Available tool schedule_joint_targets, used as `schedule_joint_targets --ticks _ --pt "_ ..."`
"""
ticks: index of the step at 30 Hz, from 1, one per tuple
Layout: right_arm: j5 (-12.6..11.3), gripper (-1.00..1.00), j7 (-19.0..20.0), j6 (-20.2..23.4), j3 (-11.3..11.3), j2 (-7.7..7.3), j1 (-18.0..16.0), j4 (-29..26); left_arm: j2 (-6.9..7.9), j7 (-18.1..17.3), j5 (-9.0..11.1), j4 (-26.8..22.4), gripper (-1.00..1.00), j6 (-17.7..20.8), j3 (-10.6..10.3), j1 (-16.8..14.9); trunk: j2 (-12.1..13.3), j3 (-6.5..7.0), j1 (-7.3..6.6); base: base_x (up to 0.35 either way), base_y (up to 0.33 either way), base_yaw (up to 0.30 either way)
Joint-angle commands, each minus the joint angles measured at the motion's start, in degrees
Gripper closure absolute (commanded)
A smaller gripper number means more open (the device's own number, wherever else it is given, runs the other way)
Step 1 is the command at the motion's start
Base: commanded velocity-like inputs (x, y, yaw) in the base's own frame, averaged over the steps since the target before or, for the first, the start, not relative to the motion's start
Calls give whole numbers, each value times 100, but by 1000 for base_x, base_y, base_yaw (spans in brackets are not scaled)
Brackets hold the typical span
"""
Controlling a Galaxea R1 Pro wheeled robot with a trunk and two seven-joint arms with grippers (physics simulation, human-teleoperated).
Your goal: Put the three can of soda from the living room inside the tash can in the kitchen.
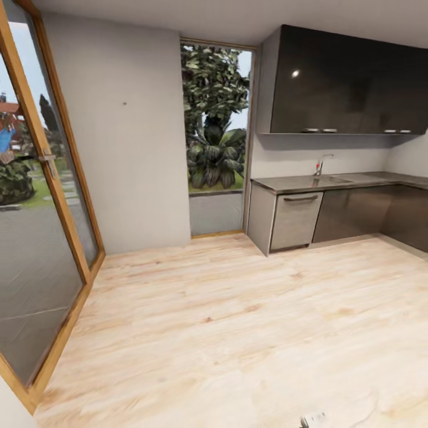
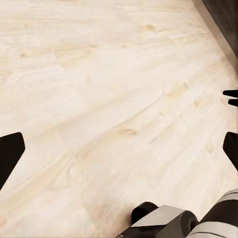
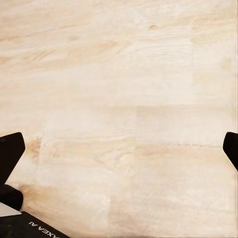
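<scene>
Both sets of jaws stand spread wide with nothing between them: the left gripper [image 2: 119, 148] and the right gripper [image 3: 119, 148] each show two dark fingertips at opposite picture edges, with bare light wood floor [image 1: 238, 321] between. Neither gripper carries a soda can, and the pictures give no position for the cans or the trash can; the robot faces the kitchen, so it is judged to be in transit. Counted near to far: one floor, one wood-framed glass door [image 1: 41, 238] at the near left, one tall window [image 1: 217, 137] in the far wall, one run of grey lower cabinets [image 1: 333, 217] under one dark countertop [image 1: 333, 181], one faucet [image 1: 321, 163], and one glossy black upper cabinet [image 1: 351, 80]. Risks, as judgement: with the arms lowered toward the floor, a turn close to the cabinet corner or the glass door could strike a gripper or the base. Driving on with empty grippers could also waste travel if the cans remain in the living room.
</scene>
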Motion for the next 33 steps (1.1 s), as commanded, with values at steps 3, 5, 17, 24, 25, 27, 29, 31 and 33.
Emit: schedule_joint_targets --ticks 3,5,17,24,25,27,29,31,33 --pt "0 -100 0 0 -4 -4 0 0 0 0 0 0 -100 0 0 1 0 0 0 0 0 -300" --pt "0 -100 0 0 -6 -7 0 0 0 0 0 0 -100 0 0 0 0 0 0 0 0 -300" --pt "3 -100 -2 0 1 -9 0 0 0 0 0 0 -100 0 0 0 0 0 0 0 0 -300" --pt "8 -100 -11 0 2 -7 0 0 0 0 0 0 -100 0 0 -1 0 0 0 0 0 -300" --pt "8 -100 -11 0 2 -8 0 0 0 0 0 0 -100 0 0 -1 0 0 0 0 0 -300" --pt "8 -100 -11 0 2 -8 0 0 0 0 0 0 -100 0 0 -1 0 0 0 0 0 -300" --pt "8 -100 -14 0 2 -8 0 0 0 0 0 0 -100 0 0 -1 0 0 0 0 0 -300" --pt "7 -100 -16 0 2 -9 0 0 0 0 0 0 -100 0 0 -1 0 0 0 0 0 -300" --pt "6 -100 -16 0 2 -9 0 0 0 0 0 0 -100 0 0 -1 0 0 0 0 0 -300"
